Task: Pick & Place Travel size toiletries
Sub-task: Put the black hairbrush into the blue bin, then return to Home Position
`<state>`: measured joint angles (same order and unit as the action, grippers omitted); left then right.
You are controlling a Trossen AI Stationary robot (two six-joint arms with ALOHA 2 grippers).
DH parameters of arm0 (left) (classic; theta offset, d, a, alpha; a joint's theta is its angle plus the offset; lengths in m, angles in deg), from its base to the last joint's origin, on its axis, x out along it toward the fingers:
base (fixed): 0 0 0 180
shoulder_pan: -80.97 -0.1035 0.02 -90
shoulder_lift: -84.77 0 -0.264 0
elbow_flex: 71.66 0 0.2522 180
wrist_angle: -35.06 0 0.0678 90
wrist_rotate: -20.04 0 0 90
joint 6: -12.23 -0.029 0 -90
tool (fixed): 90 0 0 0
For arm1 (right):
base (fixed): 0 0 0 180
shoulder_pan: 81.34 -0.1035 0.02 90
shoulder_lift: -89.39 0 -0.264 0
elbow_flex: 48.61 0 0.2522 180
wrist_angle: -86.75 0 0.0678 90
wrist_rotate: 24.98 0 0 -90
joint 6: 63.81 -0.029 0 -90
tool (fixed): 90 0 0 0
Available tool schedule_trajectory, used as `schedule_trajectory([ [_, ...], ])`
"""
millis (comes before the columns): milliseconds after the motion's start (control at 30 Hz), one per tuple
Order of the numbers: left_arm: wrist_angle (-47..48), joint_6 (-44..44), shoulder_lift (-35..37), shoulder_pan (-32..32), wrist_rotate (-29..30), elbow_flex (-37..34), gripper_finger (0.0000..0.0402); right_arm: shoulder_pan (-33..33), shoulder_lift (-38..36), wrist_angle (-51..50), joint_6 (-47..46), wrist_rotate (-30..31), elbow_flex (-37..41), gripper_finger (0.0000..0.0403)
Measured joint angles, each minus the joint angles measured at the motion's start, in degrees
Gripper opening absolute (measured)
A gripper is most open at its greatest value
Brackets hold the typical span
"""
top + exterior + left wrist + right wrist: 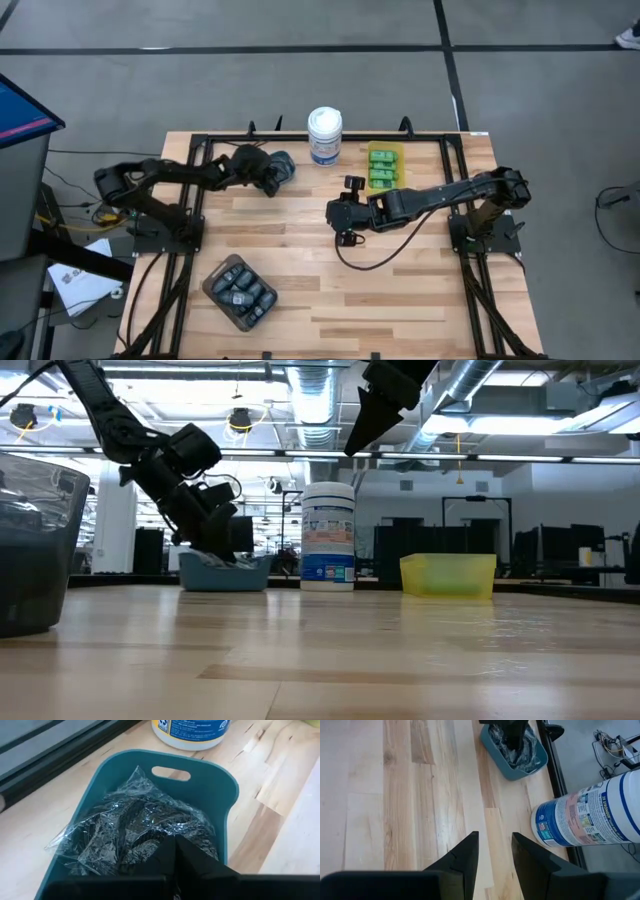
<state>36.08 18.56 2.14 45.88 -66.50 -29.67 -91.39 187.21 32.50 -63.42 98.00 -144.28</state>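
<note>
The pale wooden plank counter [300,290] is smooth and hard. On it stands the tall white plastic canister with blue label [324,135], rigid and round. Just left of the canister sits a teal plastic tub [210,785] with a handle slot, holding round dark toiletry pieces in crinkled clear plastic wrap [135,822]. These look light, soft and slippery; loose film would likely give the surest hold. The left hand [172,845] is pinched together down in the wrap, perhaps on a fold. The right hand [494,852], narrowly parted and empty, hovers in front of the canister.
</note>
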Motion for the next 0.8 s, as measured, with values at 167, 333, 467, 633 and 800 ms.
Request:
schedule_trajectory([
  [167,0.4,0.1,4.3,0.7,0.1,-0.2,0.001,-0.1,0.0,0.0,0.0,-0.1,0.0,0.0108],
  [333,0.8,0.1,13.0,2.4,0.1,-0.2,0.0046,-1.0,0.0,0.1,1.9,-0.1,0.0,0.0108],
  [467,1.7,-0.1,22.1,3.8,-2.3,-0.2,0.0076,-1.9,-0.4,0.2,6.8,0.1,0.1,0.0106],
  [633,3.9,-4.2,37.6,5.5,-5.4,-0.1,0.0051,-1.1,-7.0,-1.1,7.3,0.1,1.1,0.0085],
  [800,11.7,-7.8,52.5,7.5,-3.0,-0.1,0.0007,-0.5,-24.0,1.4,5.2,0.7,11.3,0.0048],
])
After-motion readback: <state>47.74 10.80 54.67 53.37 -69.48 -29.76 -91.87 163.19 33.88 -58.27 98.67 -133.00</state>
